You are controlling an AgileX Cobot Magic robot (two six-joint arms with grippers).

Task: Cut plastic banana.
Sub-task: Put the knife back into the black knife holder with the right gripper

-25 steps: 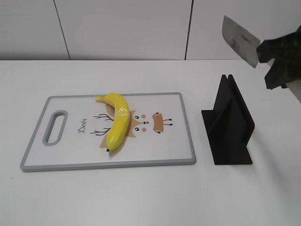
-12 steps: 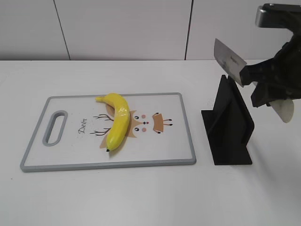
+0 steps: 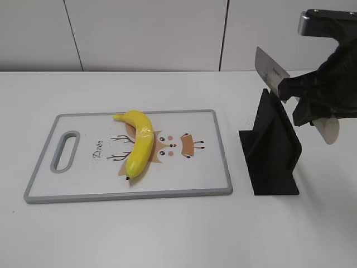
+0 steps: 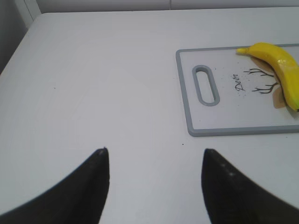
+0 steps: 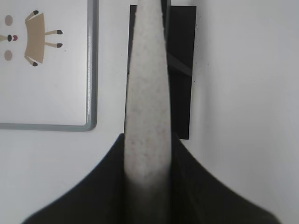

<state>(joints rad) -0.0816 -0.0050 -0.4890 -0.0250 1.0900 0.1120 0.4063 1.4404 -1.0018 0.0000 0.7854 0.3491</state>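
Banana (image 3: 139,144) glossy yellow, curved, whole, dark tip.

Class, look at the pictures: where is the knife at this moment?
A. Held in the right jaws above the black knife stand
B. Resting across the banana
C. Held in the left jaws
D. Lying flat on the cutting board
A: the knife sits clamped in the right gripper, above the black stand.
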